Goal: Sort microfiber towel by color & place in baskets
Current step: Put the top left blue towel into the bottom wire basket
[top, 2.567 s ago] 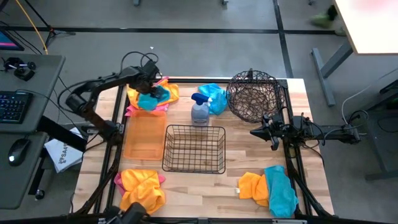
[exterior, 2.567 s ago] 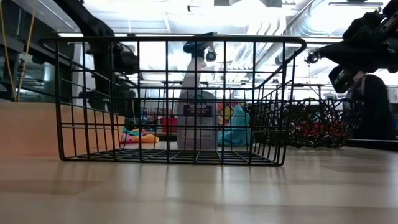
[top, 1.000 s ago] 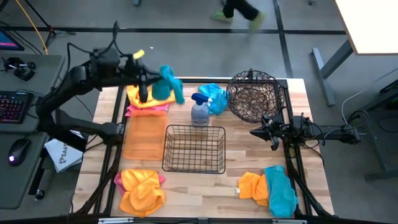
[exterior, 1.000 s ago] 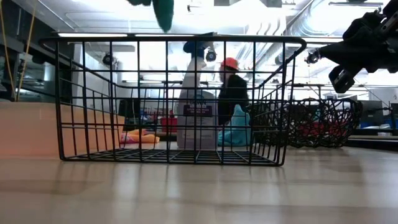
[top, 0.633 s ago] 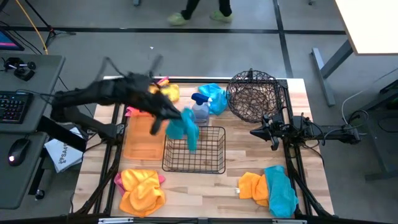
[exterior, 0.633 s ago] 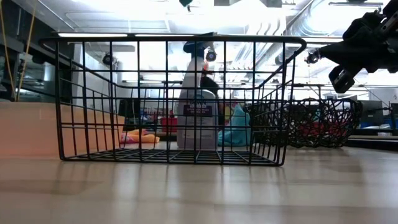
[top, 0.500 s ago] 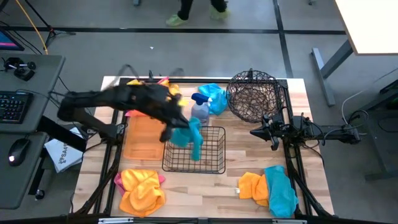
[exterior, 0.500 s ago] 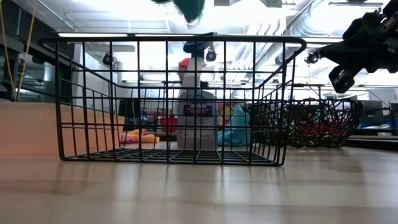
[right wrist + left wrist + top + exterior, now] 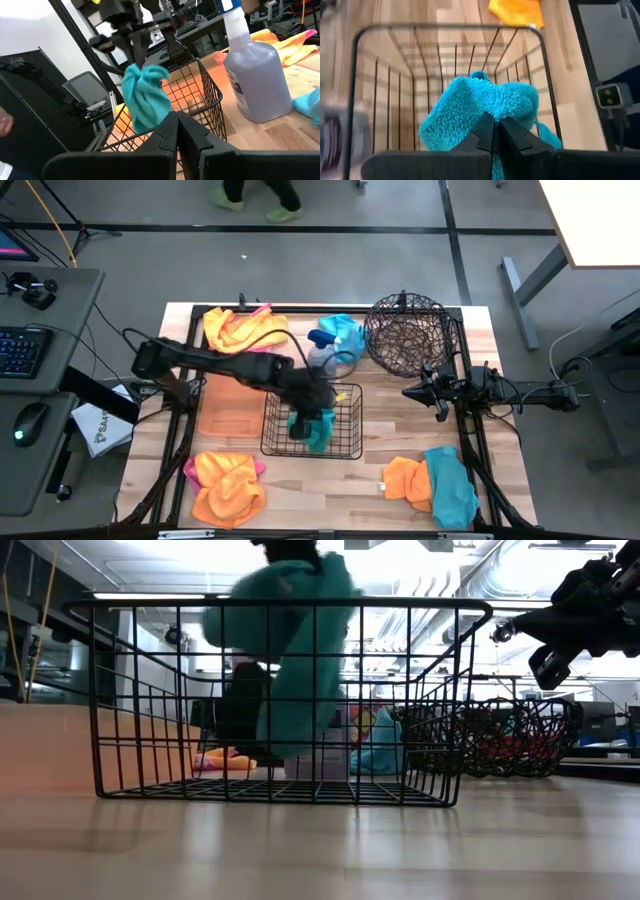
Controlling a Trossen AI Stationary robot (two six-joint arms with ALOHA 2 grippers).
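Since a moment ago, my left gripper [image 9: 318, 412] has swung from the 11 o'clock corner of the table to the middle, carrying a turquoise towel [image 9: 316, 426] that now hangs inside the black wire basket [image 9: 274, 442], draped down between its walls in the low view. Sorting has barely begun, as I judge it: the orange tray [image 9: 228, 410] at 9 o'clock and the round brown wire basket [image 9: 405, 332] at 1 o'clock look empty from above, while an orange and pink pile [image 9: 240, 330] lies at 11, another turquoise cloth [image 9: 343, 335] at 12 beside the spray bottle [image 9: 322, 358], an orange and pink heap [image 9: 226, 482] at 7, and an orange and turquoise pair [image 9: 438, 482] at 5. My left fingers are clenched on the towel's top fold; I have not let go. My right gripper [image 9: 436, 396] waits at 3 o'clock, fingers pressed together, holding nothing.
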